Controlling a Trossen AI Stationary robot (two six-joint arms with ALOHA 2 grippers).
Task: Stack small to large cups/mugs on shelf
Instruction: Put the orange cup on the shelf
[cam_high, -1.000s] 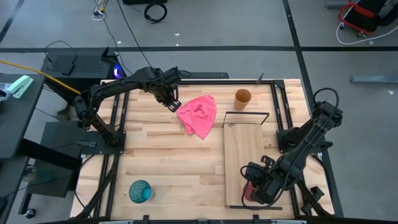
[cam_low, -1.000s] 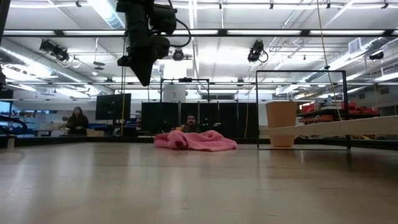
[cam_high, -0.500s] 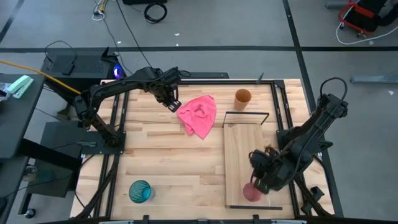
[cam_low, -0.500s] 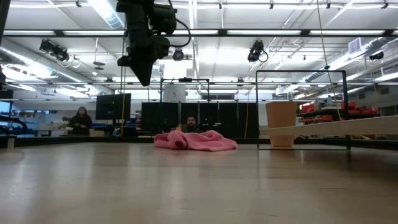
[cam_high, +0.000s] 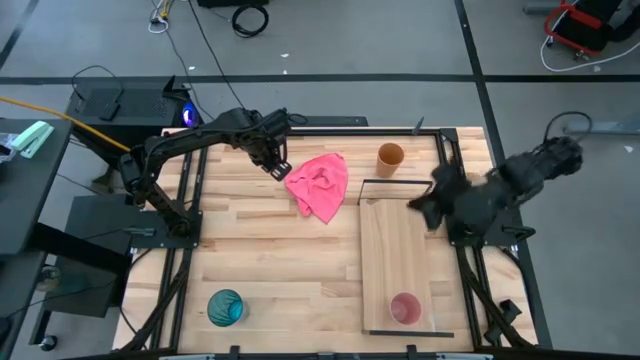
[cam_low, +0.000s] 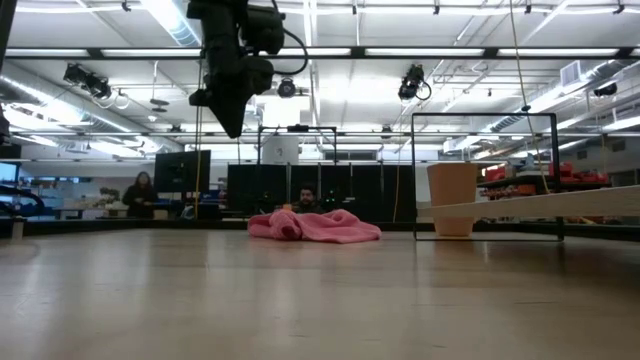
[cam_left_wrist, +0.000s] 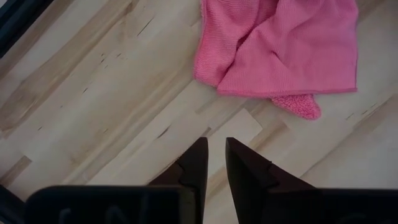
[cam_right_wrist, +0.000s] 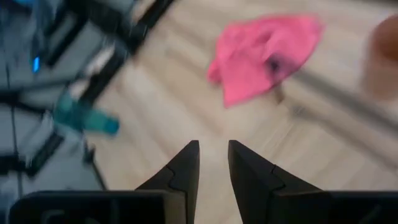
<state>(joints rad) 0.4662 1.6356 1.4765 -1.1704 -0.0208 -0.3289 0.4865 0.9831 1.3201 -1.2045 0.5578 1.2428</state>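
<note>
There are three cups: one pink cup (cam_high: 405, 309), one orange cup (cam_high: 390, 157) and one teal cup (cam_high: 225, 307). There is one shelf (cam_high: 392, 250) and one pink cloth (cam_high: 320, 185). Two people (cam_low: 142, 194) are in the room behind.

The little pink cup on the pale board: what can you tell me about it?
The pink cup is a small, handleless cup of see-through pink plastic. It stands upright with its mouth open upward, so the high view looks down into it. It sits on the shelf, a long light-wood board, near the end farthest from the thin black wire frame. Nothing else touches it: no other cup is in or under it, and the right pincer is well away, up by the frame end.
</note>
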